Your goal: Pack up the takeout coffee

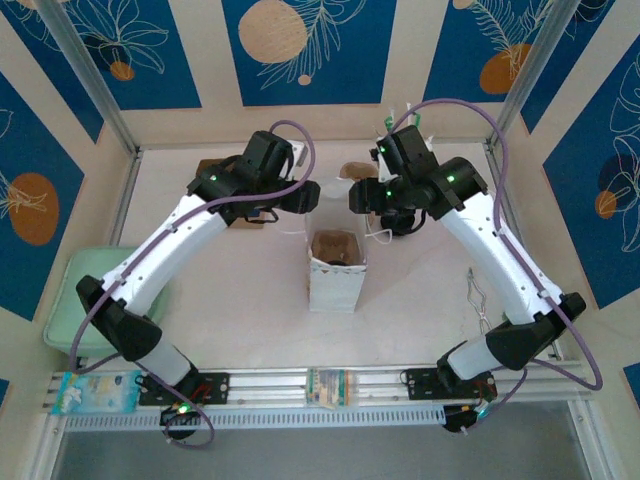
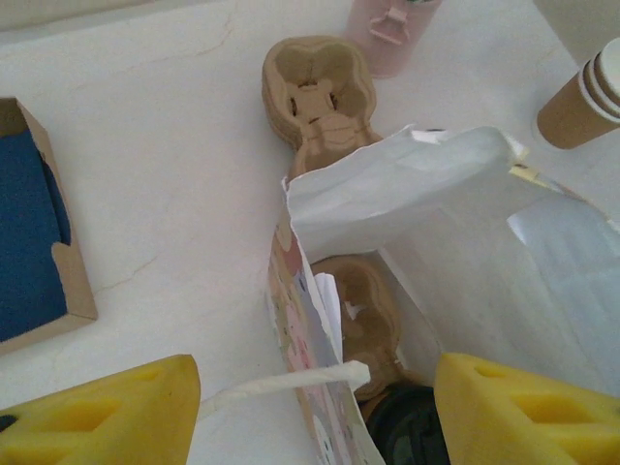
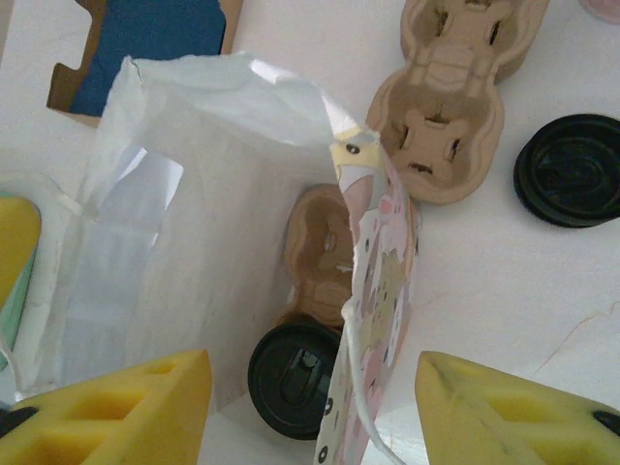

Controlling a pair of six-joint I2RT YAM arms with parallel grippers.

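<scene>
Open white paper bag [image 1: 336,272] at desk [image 1: 230,290] centre, holding brown moulded-pulp carrier [image 3: 325,247] and round black-lidded takeout coffee [image 3: 294,378], left end effector [image 2: 315,412] and right end effector [image 3: 315,407] both spread apart astride its rims

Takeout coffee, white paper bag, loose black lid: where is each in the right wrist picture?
takeout coffee [image 3: 291,380]: right wrist view, its black lid.
white paper bag [image 3: 203,242]: right wrist view, inner wall.
loose black lid [image 3: 572,170]: right wrist view, top centre.

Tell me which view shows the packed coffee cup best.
Right wrist: the takeout coffee, black lid up, sits in clear sight inside the white bag. Left wrist catches a dark sliver; top external, a small dark patch in the bag's mouth.
</scene>
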